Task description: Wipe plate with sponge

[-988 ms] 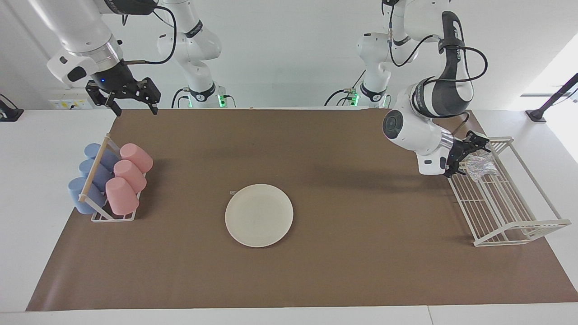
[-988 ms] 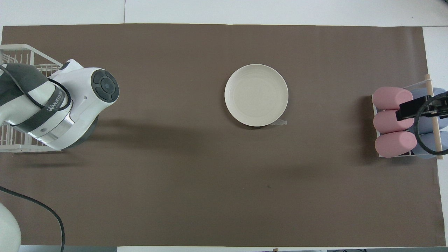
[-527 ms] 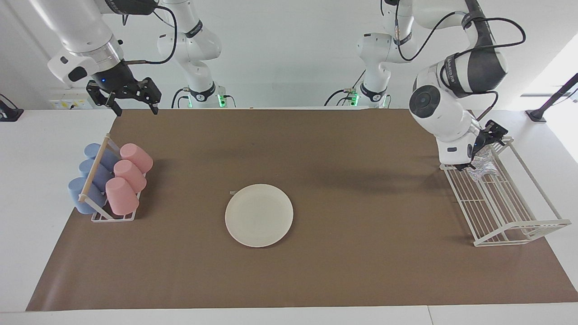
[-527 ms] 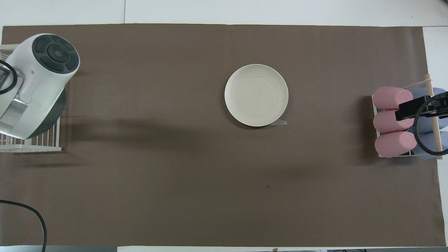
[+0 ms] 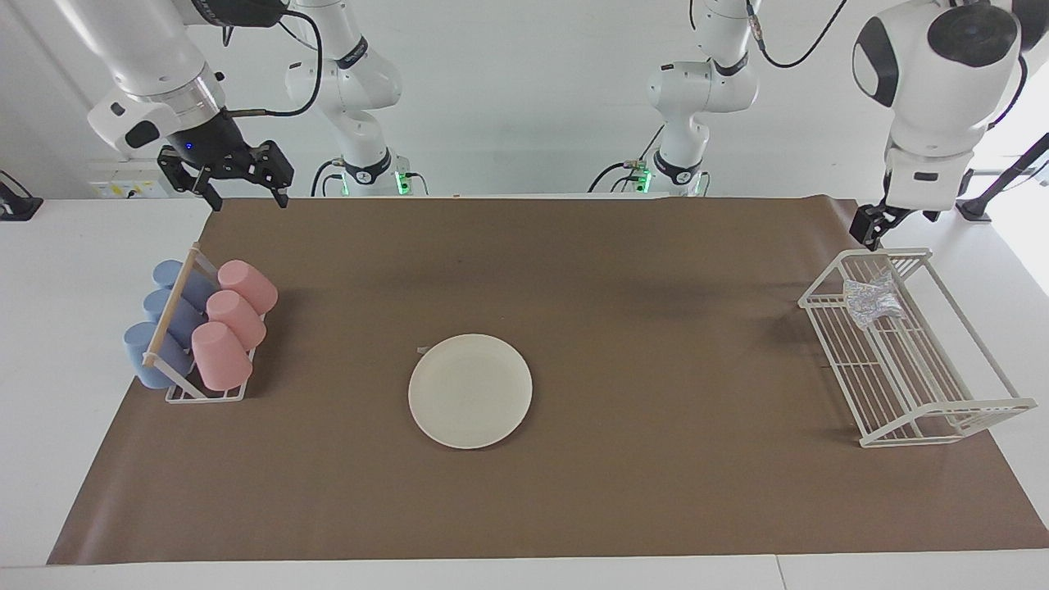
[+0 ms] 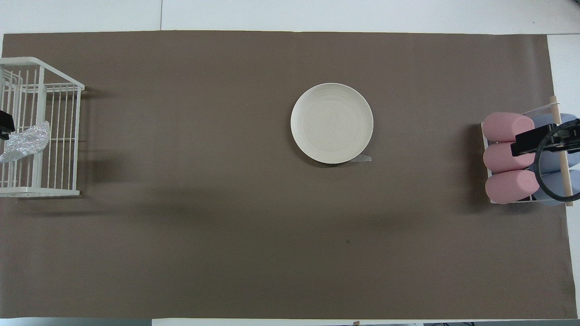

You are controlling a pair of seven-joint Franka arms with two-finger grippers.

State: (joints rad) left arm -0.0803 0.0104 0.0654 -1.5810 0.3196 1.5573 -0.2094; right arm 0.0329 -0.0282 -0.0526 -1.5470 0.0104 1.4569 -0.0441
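Right gripper (image 5: 244, 182): fingers spread, empty, raised over the cup rack (image 5: 182, 392); left gripper (image 5: 874, 226): fingers apparently apart, empty, above the wire basket (image 5: 942, 410); sponge (image 5: 872, 300) in the basket, at its end nearer the robots; plate (image 5: 470, 391) mid-surface, farther out. Risk: a slack crinkled pad may snag on wires or slip when gripped. Brown surface (image 5: 656, 508); white walls.

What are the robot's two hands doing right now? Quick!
Left hand: open, empty, up above the wire basket.
Right hand: open, empty, waiting up above the table's edge.
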